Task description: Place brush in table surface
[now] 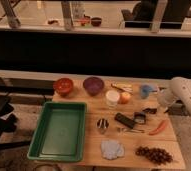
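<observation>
The brush (139, 118), small and dark with a squarish head and pale centre, lies on the light-brown table surface (94, 145), right of the middle, beside a flat black block (124, 120). My gripper (150, 111) is at the end of the white arm (181, 92), which reaches in from the right. It hangs low over the table, just right of and behind the brush head. I cannot tell whether it touches the brush.
A green tray (56, 150) fills the left side. A red bowl (64, 86), purple bowl (93, 85), white cup (112, 97) and orange fruit (124, 97) stand at the back. An orange carrot (158, 127), silvery utensil (131, 130), grapes (153, 154), grey cloth (112, 149) and small metal cup (103, 125) lie in front.
</observation>
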`<state>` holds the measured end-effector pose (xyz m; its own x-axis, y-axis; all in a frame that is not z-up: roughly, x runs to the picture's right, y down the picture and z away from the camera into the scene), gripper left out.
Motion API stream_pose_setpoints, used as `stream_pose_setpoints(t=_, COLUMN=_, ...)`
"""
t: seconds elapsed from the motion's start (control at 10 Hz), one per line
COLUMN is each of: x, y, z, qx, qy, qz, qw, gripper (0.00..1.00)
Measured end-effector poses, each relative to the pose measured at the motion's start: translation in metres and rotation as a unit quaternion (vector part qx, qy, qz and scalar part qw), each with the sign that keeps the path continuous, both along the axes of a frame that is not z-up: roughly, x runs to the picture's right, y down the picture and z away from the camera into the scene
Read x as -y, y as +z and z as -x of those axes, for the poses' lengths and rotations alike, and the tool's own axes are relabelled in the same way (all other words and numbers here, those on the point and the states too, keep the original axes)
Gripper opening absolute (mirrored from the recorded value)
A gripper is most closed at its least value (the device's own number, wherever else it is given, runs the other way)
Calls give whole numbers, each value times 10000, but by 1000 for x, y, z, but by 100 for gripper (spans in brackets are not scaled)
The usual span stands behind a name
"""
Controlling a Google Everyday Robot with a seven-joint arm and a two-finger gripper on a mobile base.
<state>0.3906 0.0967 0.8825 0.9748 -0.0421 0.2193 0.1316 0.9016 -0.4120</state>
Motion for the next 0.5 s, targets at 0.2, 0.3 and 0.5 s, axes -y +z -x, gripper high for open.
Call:
stream_pose_setpoints(t=0.2, x=6, y=-6, z=5, qx=54, qy=-30, qz=72, qw=10000, gripper=80)
stream_pose_setpoints(t=0.3, x=6, y=-6, z=8, qx=79, qy=-48, qz=156, qw=9998, gripper=80)
stream_pose_setpoints(t=0.5, x=2, y=-6, z=8, qx=84, qy=-55, qz=299, qw=9995, gripper=80)
